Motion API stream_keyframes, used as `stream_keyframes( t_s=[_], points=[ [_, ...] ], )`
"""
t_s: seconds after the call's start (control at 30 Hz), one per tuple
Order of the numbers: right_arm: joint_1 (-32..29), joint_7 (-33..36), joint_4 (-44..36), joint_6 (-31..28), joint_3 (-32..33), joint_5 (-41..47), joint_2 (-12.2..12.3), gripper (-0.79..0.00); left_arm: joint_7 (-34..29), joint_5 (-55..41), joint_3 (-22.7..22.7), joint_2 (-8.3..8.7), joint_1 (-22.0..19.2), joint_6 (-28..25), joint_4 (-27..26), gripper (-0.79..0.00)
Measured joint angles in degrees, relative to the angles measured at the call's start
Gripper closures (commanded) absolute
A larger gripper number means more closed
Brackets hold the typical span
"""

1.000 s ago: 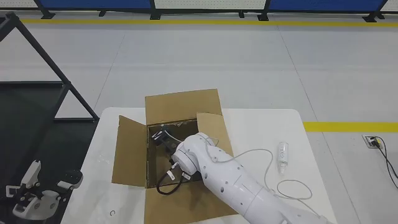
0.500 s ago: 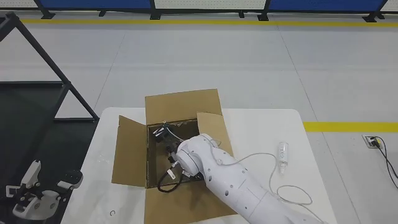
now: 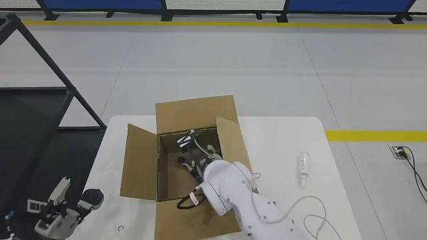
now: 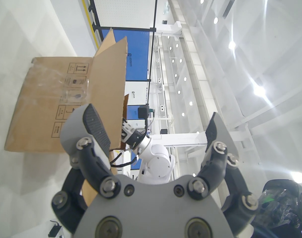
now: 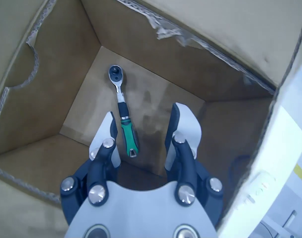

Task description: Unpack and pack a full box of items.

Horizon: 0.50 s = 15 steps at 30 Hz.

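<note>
Box: found open on table, flaps raised. Logged right arm bent down over it, right gripper at the opening, fingers spread wide, empty, above ratchet wrench lying flat on box floor. Logged left gripper low beside table, wide open, empty, facing box.
</note>
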Motion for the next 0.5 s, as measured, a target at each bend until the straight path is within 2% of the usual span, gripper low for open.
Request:
stream_keyframes(
  t_s=[0.07, 0.13, 0.17, 0.2, 0.5],
  points=[
    [-3.40, 1.02, -4.95, -0.58, 2.69, -2.81, 0.97, -0.699, -0.70, 0.69, 0.34, 0.03, 0.31, -0.23, -0.01, -0.785],
    [-6.36, 1.36, -8.89, -1.14, 5.23, -4.78, 1.70, -0.693, -1.05, 1.51, 0.76, 0.06, 0.51, -0.46, -0.10, -0.785],
    [-7.48, 1.35, -10.35, -1.36, 6.19, -5.38, 1.93, -0.717, -1.20, 1.84, 0.97, 0.07, 0.59, -0.52, -0.13, -0.785],
    [-8.52, 1.24, -11.70, -1.55, 7.08, -5.92, 2.14, -0.779, -1.29, 2.15, 1.16, 0.07, 0.66, -0.57, -0.17, -0.785],
    [-16.22, -2.28, -20.23, 0.66, 15.52, -9.79, 3.32, -0.785, -2.22, 4.79, 2.98, 0.11, 1.90, -1.63, -0.70, -0.785]
  ],
)
